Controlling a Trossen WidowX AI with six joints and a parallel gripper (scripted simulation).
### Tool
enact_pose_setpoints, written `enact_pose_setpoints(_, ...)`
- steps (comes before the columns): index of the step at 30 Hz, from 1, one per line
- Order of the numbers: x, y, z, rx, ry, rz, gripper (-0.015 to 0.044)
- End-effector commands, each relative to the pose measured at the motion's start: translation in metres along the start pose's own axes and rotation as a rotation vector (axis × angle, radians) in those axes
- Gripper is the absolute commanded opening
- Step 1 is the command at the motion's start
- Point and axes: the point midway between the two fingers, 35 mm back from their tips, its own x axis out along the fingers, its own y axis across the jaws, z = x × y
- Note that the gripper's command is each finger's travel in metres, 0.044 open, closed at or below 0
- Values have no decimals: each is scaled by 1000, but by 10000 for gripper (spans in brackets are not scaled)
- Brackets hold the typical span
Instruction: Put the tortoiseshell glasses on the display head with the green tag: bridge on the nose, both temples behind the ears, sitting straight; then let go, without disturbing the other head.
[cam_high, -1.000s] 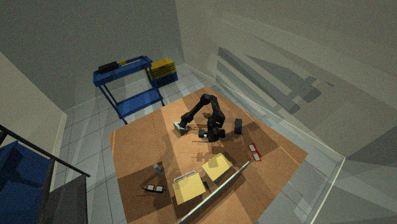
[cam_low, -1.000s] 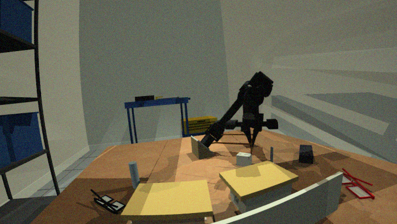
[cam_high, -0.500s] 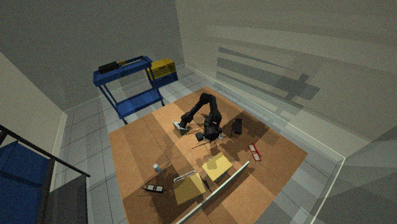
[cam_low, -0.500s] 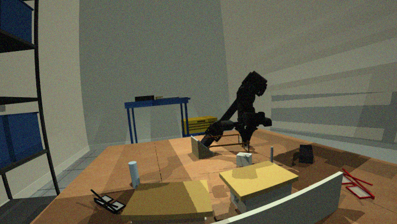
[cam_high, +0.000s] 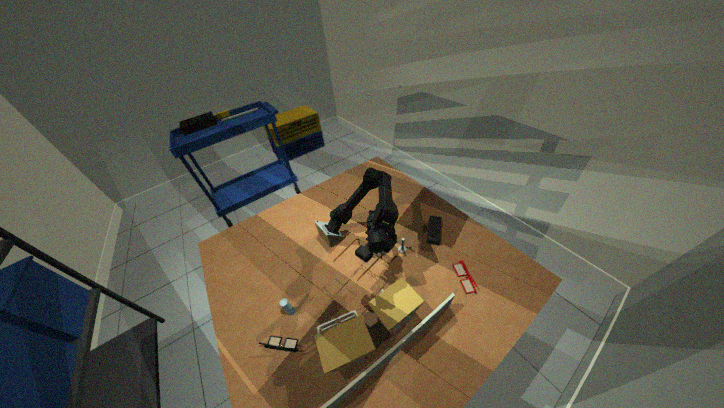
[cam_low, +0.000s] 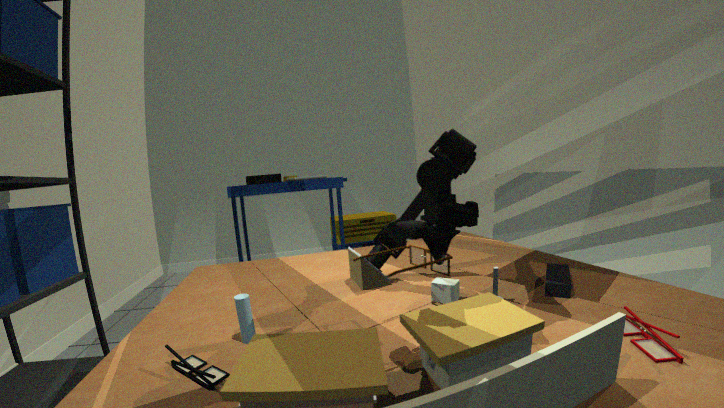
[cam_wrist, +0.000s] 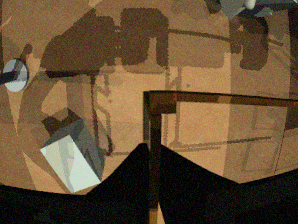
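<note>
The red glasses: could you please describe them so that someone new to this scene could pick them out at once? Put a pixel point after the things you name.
On the wooden table (cam_high: 303, 273) (cam_low: 177, 299), find the long pale upright panel (cam_high: 387, 354) (cam_low: 572, 354). Just beyond its far end, on the side away from the black glasses (cam_high: 285, 344) (cam_low: 195, 372), lie the red glasses (cam_high: 472, 279) (cam_low: 658, 340). Their bright red frame sets them apart from the black pair and the brown pair in the fingers.
</note>
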Motion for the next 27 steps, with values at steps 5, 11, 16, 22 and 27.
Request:
enact_pose_setpoints(5,-1,-5,-11,-251,3,-5,0)
enact_pose_setpoints(11,-1,-8,-19,-437,4,-3,0)
enact_pose_setpoints(16,-1,-10,-25,-592,4,-2,0)
enact_pose_setpoints(22,-1,-12,-33,-777,4,1,0)
enact_pose_setpoints(27,-1,-14,-39,-932,4,3,0)
